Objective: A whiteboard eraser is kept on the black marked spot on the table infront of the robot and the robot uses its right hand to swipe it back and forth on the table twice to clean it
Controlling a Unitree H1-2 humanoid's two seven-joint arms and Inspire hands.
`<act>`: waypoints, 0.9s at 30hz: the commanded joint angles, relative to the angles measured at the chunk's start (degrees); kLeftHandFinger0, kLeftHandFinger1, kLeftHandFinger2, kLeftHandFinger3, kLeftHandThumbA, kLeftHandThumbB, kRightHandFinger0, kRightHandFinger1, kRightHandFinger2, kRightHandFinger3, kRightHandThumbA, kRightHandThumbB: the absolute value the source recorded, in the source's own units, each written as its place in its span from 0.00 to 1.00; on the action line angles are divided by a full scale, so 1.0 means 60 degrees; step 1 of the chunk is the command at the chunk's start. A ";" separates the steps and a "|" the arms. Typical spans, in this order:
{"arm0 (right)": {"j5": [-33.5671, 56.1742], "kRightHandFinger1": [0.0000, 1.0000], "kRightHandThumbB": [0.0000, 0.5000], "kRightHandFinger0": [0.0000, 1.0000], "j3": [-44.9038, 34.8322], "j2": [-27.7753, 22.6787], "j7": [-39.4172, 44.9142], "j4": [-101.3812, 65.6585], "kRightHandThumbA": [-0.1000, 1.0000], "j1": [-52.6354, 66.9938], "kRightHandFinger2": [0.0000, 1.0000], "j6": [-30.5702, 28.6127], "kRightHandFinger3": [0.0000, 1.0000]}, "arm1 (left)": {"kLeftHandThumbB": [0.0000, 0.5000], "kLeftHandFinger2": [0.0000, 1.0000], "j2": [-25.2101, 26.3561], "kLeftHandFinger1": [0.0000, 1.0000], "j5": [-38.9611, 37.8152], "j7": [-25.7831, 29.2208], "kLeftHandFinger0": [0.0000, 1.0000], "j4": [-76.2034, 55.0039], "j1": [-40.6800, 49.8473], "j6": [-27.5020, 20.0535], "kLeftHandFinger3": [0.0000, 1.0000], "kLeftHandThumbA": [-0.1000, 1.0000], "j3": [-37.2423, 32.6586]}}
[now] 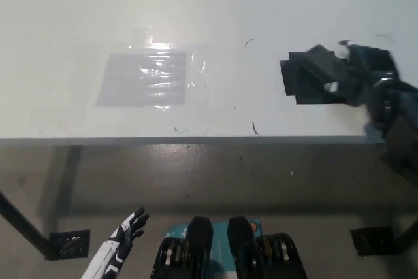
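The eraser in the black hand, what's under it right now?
Under the eraser lies the black marked spot on the white table. The right hand covers the spot's right part. The left hand hangs below the table.

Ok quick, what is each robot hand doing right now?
Right robot hand: closed on the eraser, over the black spot.
Left robot hand: open, holding nothing.

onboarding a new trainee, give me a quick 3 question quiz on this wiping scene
1. True or false: the black right robot hand holds the eraser over the black marked spot.
2. Where is the white left robot hand? A) on the table B) low, below the table edge C) on the eraser
3. Fill in: a clear plastic sheet lies on the table's ____ part.

Key: 1 true; 2 B; 3 left
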 commanded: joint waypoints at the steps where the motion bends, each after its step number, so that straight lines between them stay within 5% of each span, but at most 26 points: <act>1: -0.0128 0.41 0.48 0.35 -0.0142 -0.1645 0.0367 0.0300 0.77 0.0333 0.51 0.0165 0.82 | 0.82 1.00 -0.0011 1.00 0.0006 0.0133 1.00 -0.0083 0.0150 -0.0453 1.00 1.00 0.0049; 2: -0.0124 0.35 0.48 0.26 -0.0140 -0.1738 0.0396 0.0351 0.76 0.0339 0.49 0.0148 0.80 | 0.82 1.00 -0.0011 1.00 0.0004 0.0138 1.00 -0.0082 0.0153 -0.0458 1.00 1.00 0.0062; 3: -0.0065 0.14 0.48 0.02 -0.0207 -0.1850 0.0297 0.0373 0.73 0.0392 0.33 0.0067 0.67 | 0.82 1.00 -0.0006 1.00 -0.0001 0.0142 1.00 -0.0075 0.0160 -0.0476 1.00 1.00 0.0077; 4: 0.0033 0.12 0.45 0.00 -0.0308 -0.1930 0.0285 0.0362 0.69 0.0432 0.30 0.0005 0.59 | 0.82 1.00 -0.0003 1.00 -0.0003 0.0142 1.00 -0.0090 0.0170 -0.0465 1.00 1.00 0.0083; 6: 0.0310 0.35 0.47 0.24 -0.0630 -0.2161 0.0402 0.0290 0.68 0.0538 0.51 -0.0040 1.00 | 0.81 1.00 -0.0014 1.00 -0.0027 0.0147 1.00 -0.0119 0.0184 -0.0418 1.00 1.00 0.0116; 7: 0.0301 0.38 0.46 0.29 -0.0664 -0.2217 0.0413 0.0239 0.68 0.0581 0.54 -0.0059 1.00 | 0.82 1.00 -0.0015 1.00 -0.0017 0.0152 1.00 -0.0114 0.0183 -0.0423 1.00 1.00 0.0120; 9: 0.0248 0.48 0.45 0.43 -0.0728 -0.2300 0.0435 0.0243 0.67 0.0698 0.54 -0.0135 0.78 | 0.81 1.00 -0.0010 1.00 -0.0030 0.0134 1.00 -0.0066 0.0180 -0.0471 1.00 1.00 0.0126; 10: 0.0193 0.70 0.46 0.58 -0.0704 -0.2283 0.0411 0.0278 0.67 0.0732 0.77 -0.0105 0.86 | 0.81 1.00 -0.0015 1.00 -0.0056 0.0112 1.00 -0.0061 0.0179 -0.0450 1.00 1.00 0.0118; 13: 0.0163 0.46 0.46 0.34 -0.0724 -0.2274 0.0418 0.0218 0.68 0.0801 0.54 -0.0064 0.74 | 0.82 1.00 -0.0039 1.00 -0.0048 0.0113 1.00 -0.0067 0.0168 -0.0429 1.00 1.00 0.0114; 14: 0.0169 0.58 0.48 0.46 -0.0752 -0.2256 0.0404 0.0216 0.67 0.0826 0.63 -0.0064 0.83 | 0.82 1.00 -0.0039 1.00 -0.0032 0.0120 1.00 -0.0074 0.0146 -0.0457 1.00 1.00 0.0116; 15: 0.0166 0.57 0.48 0.46 -0.0763 -0.2221 0.0412 0.0239 0.67 0.0820 0.62 0.0001 0.82 | 0.83 1.00 -0.0030 1.00 -0.0052 0.0103 1.00 -0.0101 0.0137 -0.0419 1.00 1.00 0.0116; 17: 0.0080 0.83 0.46 0.72 -0.0703 -0.2167 0.0528 0.0285 0.68 0.0761 0.83 0.0165 0.94 | 0.83 1.00 -0.0022 1.00 -0.0023 0.0116 1.00 -0.0120 0.0095 -0.0380 1.00 1.00 0.0130; 19: 0.0037 0.95 0.48 0.88 -0.0679 -0.2196 0.0570 0.0295 0.70 0.0720 0.94 0.0257 1.00 | 0.81 1.00 -0.0006 1.00 -0.0039 0.0094 1.00 -0.0115 0.0040 -0.0407 1.00 1.00 0.0135; 20: 0.0009 0.74 0.48 0.70 -0.0662 -0.2217 0.0552 0.0306 0.70 0.0718 0.73 0.0323 0.89 | 0.81 1.00 -0.0003 1.00 -0.0019 0.0100 1.00 -0.0122 0.0038 -0.0409 1.00 1.00 0.0135; 21: 0.0006 0.65 0.48 0.58 -0.0669 -0.2229 0.0515 0.0310 0.70 0.0712 0.71 0.0345 0.86 | 0.81 1.00 0.0012 1.00 -0.0004 0.0103 1.00 -0.0132 0.0016 -0.0401 1.00 1.00 0.0145; 23: 0.0068 0.61 0.49 0.49 -0.0732 -0.2283 0.0527 0.0321 0.68 0.0690 0.66 0.0237 0.83 | 0.80 1.00 0.0052 1.00 -0.0029 0.0084 1.00 -0.0120 -0.0038 -0.0398 1.00 1.00 0.0169; 25: 0.0083 0.84 0.46 0.70 -0.0749 -0.2344 0.0669 0.0240 0.69 0.0678 0.86 0.0197 0.92 | 0.81 1.00 0.0058 1.00 -0.0198 0.0006 1.00 -0.0090 -0.0033 -0.0349 1.00 1.00 0.0176; 27: 0.0114 0.92 0.47 0.81 -0.0786 -0.2321 0.0633 0.0209 0.69 0.0658 0.93 0.0138 1.00 | 0.79 1.00 0.0032 1.00 -0.0198 0.0017 1.00 -0.0060 -0.0023 -0.0382 1.00 1.00 0.0170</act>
